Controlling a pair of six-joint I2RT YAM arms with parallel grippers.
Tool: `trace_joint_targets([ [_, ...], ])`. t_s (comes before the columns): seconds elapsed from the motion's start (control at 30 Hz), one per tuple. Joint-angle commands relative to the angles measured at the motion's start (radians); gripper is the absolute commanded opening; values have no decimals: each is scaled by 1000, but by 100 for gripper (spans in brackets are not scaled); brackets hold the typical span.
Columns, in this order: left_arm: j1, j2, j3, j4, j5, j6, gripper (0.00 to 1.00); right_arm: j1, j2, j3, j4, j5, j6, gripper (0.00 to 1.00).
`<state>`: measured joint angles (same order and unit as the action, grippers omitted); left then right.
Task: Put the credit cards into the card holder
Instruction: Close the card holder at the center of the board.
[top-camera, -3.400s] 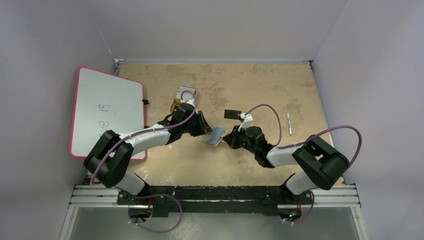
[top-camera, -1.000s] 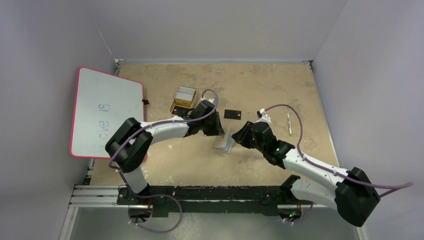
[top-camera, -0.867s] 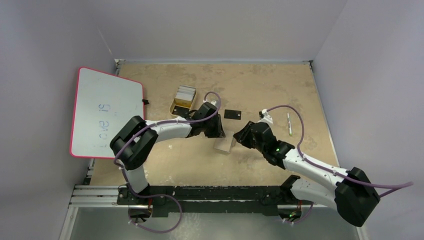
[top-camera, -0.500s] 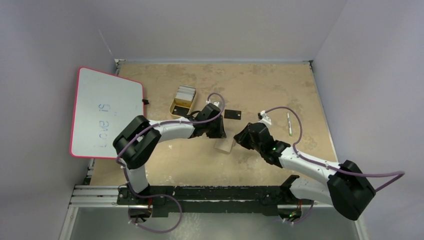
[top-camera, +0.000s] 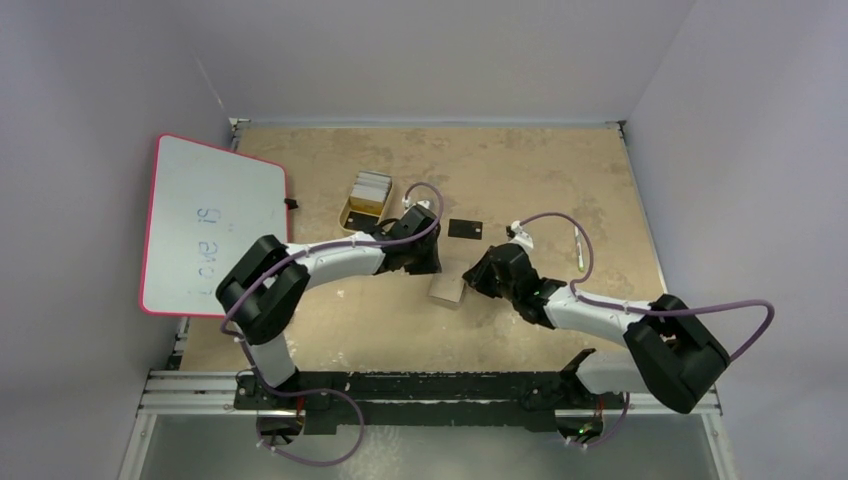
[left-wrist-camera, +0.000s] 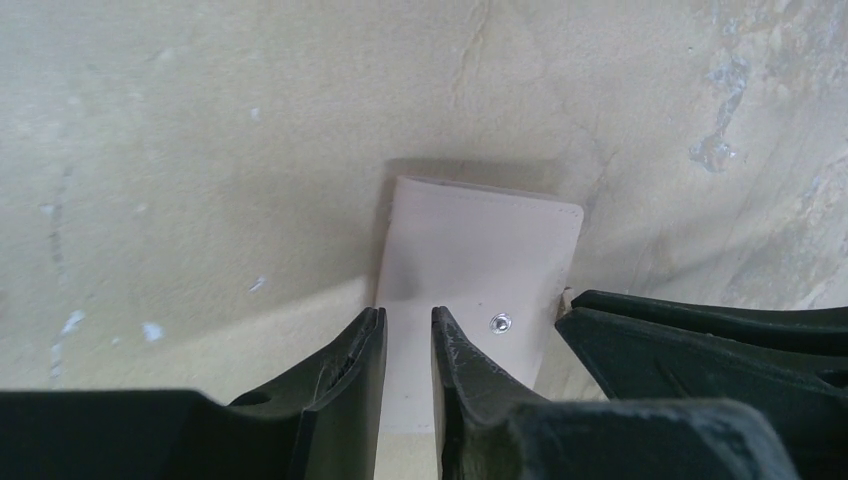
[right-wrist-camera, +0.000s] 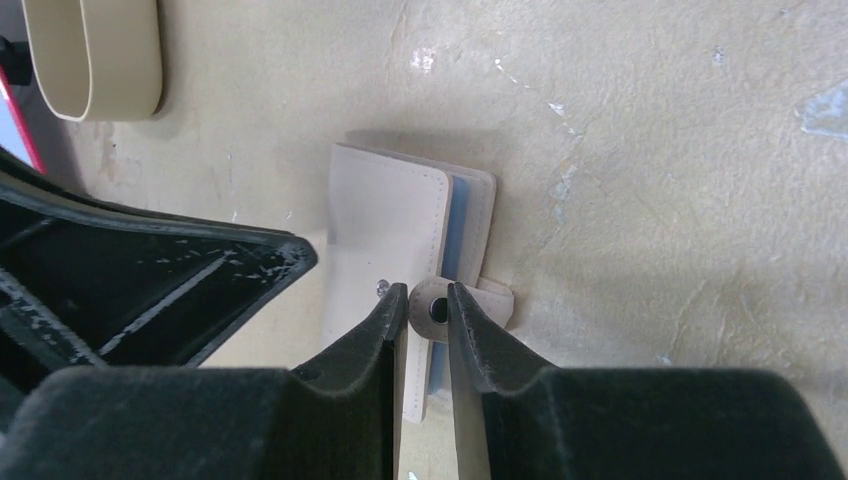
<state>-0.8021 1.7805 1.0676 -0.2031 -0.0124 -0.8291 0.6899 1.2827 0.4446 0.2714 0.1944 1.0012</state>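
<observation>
The card holder (top-camera: 448, 291) lies folded shut on the table between both grippers, tan with a blue inner edge (right-wrist-camera: 457, 225). My left gripper (top-camera: 428, 264) stands over its cover (left-wrist-camera: 480, 245), jaws a narrow gap apart with only the cover showing between them (left-wrist-camera: 408, 316). My right gripper (right-wrist-camera: 425, 291) is just over, jaws slightly apart, the holder's round snap tab (right-wrist-camera: 437, 309) at its right edge; the stud (left-wrist-camera: 499, 322) shows on the cover. A black credit card (top-camera: 467, 229) lies flat behind the holder. Pale credit cards (top-camera: 371, 185) are stacked in the tray.
A small yellow tray (top-camera: 350, 212) stands behind the left gripper, its rim also in the right wrist view (right-wrist-camera: 95, 70). A pink-framed whiteboard (top-camera: 210, 225) lies at the left edge. A pen (top-camera: 578, 248) lies to the right. Walls close in the table's back and sides.
A second ago the card holder stood partly open and tilted; now it lies folded shut. The right gripper's jaws have opened slightly over the snap tab. The left gripper has moved down and a little sideways.
</observation>
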Motion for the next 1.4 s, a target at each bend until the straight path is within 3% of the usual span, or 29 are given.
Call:
trace_joint_targets([
  [0.0,0,-85,43,-101,-95,2,24,-4,4,26,65,-31,-29,22],
  [0.17,0,-51,35,-98,-69,21,30,-4,-8,10,54,-39,-25,21],
  [0.37,0,-16,20,-3,63,25,34,-4,-61,41,-87,-16,-63,26],
  [0.77,-10,54,13,-55,16,9,30,-4,-140,-8,-63,-87,-47,28],
  [1.37,-23,65,-17,-24,1,-58,27,-7,-54,53,-33,-44,-104,22],
])
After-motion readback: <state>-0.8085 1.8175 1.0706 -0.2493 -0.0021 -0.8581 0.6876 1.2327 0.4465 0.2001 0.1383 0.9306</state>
